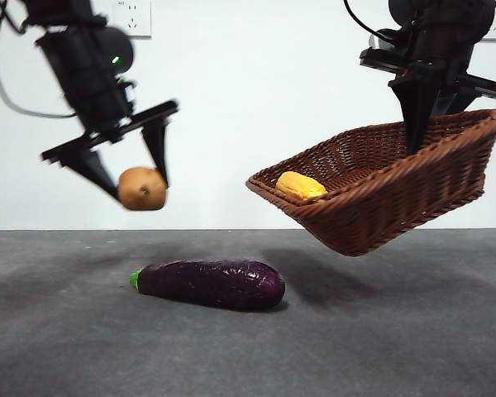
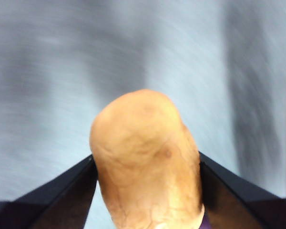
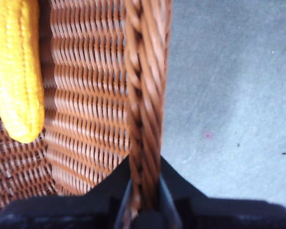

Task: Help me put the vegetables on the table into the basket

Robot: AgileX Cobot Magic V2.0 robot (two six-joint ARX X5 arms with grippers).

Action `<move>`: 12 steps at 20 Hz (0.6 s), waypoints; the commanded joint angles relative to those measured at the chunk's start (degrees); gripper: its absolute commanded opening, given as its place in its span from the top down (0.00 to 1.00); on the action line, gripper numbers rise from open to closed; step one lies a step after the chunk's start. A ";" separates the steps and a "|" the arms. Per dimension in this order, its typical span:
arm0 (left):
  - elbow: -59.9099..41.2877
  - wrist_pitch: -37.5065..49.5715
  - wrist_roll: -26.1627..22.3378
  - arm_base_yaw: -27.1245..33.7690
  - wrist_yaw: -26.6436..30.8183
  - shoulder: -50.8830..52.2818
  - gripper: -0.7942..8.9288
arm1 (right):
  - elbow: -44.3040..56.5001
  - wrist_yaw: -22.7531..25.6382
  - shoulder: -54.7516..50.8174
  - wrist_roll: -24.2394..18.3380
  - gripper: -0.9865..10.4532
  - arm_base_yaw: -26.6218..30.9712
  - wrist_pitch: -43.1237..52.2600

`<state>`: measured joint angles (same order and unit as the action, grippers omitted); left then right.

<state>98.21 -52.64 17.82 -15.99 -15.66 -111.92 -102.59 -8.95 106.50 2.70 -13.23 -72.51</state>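
My left gripper (image 1: 136,186) hangs in the air at the left, shut on the brown potato (image 1: 142,188); the left wrist view shows the potato (image 2: 148,162) squeezed between both jaws. At the right, my right gripper (image 1: 415,141) is shut on the braided rim (image 3: 145,95) of the wicker basket (image 1: 380,186), holding it tilted above the table. The yellow corn cob (image 1: 299,185) lies inside the basket at its low end, also seen as the corn (image 3: 16,71) in the right wrist view. The purple eggplant (image 1: 211,284) lies on the table (image 1: 66,347) between the two grippers.
A white wall with a power socket (image 1: 132,16) stands behind the table. The basket's shadow falls on the grey surface beneath it, right of the eggplant.
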 commanded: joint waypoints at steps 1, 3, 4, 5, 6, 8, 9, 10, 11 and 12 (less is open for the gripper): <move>-0.11 -1.29 -8.09 -3.76 1.05 2.73 0.93 | -0.22 -0.35 -0.26 3.72 0.93 -0.63 1.01; -0.11 -1.01 -9.09 -7.19 3.61 6.01 0.93 | -0.22 -0.11 -0.26 4.35 0.93 -0.63 0.79; -0.11 -0.52 -9.11 -9.09 4.68 7.96 0.93 | -0.22 -0.13 -0.26 4.76 0.93 -0.70 0.57; -0.11 -0.26 -9.11 -10.71 4.83 9.57 0.93 | -0.22 -0.13 -0.26 4.83 0.93 -0.70 0.48; -0.11 -0.04 -9.31 -12.90 4.72 11.26 0.93 | -0.22 -0.17 -0.26 4.81 0.93 -0.76 0.48; -0.13 -0.92 -10.54 -17.49 4.72 13.51 0.93 | -0.22 -0.48 -0.26 4.81 0.93 -1.11 0.22; -0.13 -1.60 -11.45 -19.76 4.76 13.97 0.93 | -0.22 -0.52 -0.26 4.83 0.93 -1.29 0.07; -0.13 -2.71 -12.70 -22.71 4.79 13.99 0.93 | -0.22 -0.50 -0.26 4.83 0.93 -1.97 0.07; -0.13 -3.52 -13.09 -24.92 4.81 13.66 0.93 | -0.22 -0.55 -0.26 4.81 0.93 -2.47 0.04; -0.20 -3.76 -13.20 -27.43 5.31 13.07 0.92 | -0.22 -0.66 -0.26 4.81 0.93 -3.08 -0.07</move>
<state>98.37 -56.38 5.96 -42.89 -10.72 -98.17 -102.59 -8.97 106.50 6.92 -15.99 -72.71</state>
